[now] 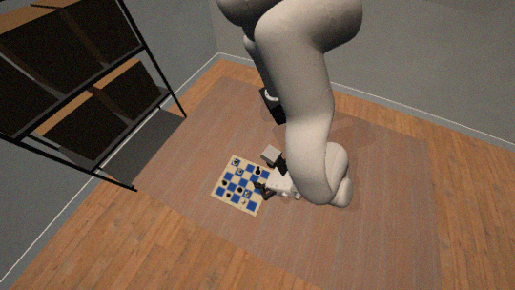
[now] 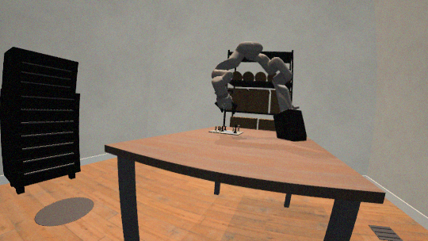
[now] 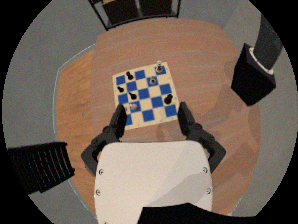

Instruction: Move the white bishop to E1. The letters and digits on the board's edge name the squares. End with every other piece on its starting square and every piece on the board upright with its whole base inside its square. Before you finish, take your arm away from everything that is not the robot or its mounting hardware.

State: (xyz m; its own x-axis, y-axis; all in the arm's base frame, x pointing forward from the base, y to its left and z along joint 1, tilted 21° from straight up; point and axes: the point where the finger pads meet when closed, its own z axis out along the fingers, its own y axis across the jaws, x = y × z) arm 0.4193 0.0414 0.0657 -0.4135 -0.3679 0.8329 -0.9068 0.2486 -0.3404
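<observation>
The small blue-and-cream chessboard (image 1: 242,185) lies on the wooden table; it also shows in the wrist view (image 3: 148,98) and far off in the exterior view (image 2: 226,131). Several small pieces stand on it, most of them dark. A pale piece (image 1: 243,201) stands near one corner and also shows in the wrist view (image 3: 133,106); it may be the white bishop, but its shape is too small to tell. My gripper (image 1: 272,177) (image 2: 226,107) is open and empty. It hangs above the board's near edge (image 3: 150,119), well clear of the pieces. The square letters are unreadable.
The arm's black base block (image 2: 290,124) stands on the table to the right of the board. A dark shelf rack (image 1: 72,72) stands beyond the table. A black drawer cabinet (image 2: 40,115) stands on the floor at the left.
</observation>
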